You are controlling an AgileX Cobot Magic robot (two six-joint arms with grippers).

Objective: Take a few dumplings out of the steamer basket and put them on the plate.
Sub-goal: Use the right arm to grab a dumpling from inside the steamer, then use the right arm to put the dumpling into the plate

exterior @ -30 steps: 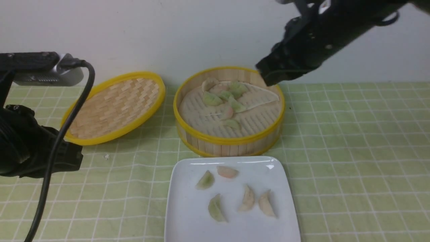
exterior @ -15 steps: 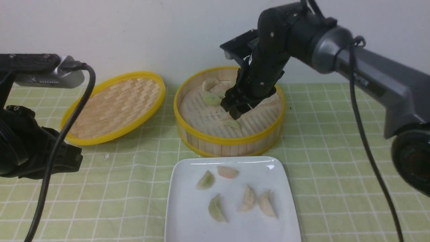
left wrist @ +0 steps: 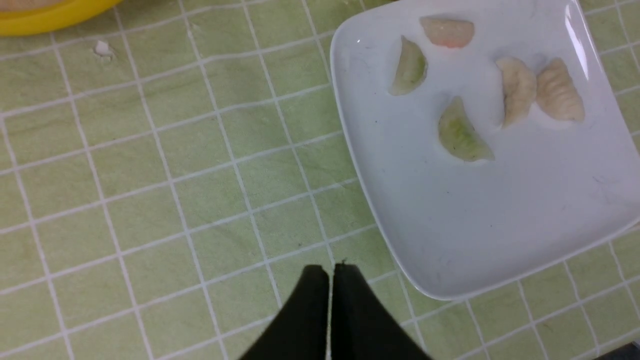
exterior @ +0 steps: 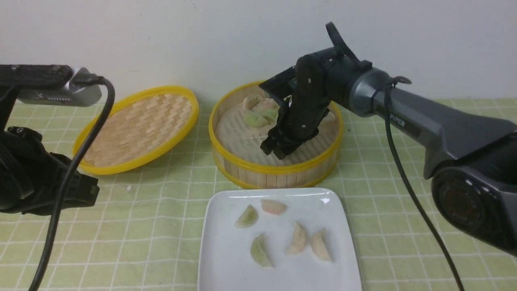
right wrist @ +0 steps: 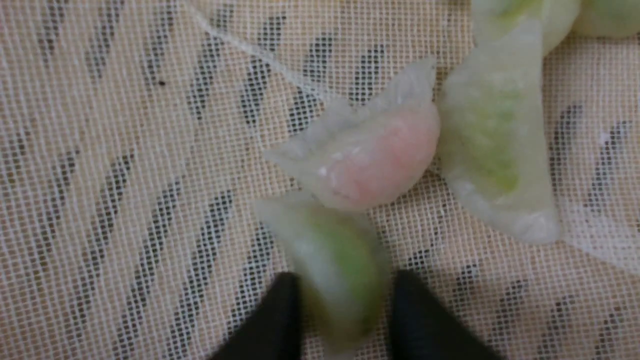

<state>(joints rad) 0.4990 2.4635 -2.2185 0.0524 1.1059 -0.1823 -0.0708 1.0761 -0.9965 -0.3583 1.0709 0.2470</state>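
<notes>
Surface: green checked cloth [exterior: 161, 182]; white wall [exterior: 161, 40] behind. The right gripper [right wrist: 345, 280] has jaws narrowly straddling 1 blurred green dumpling [right wrist: 335, 255]; grip unconfirmed.

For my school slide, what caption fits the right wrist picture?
Right gripper straddling a green dumpling, a pink dumpling beside it on the mesh liner.

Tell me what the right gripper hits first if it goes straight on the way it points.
The right gripper points down at the green dumpling lying between its jaws in the steamer basket, so it meets that first. Beneath is the mesh liner. Whether the jaws already touch it is unclear.
</notes>
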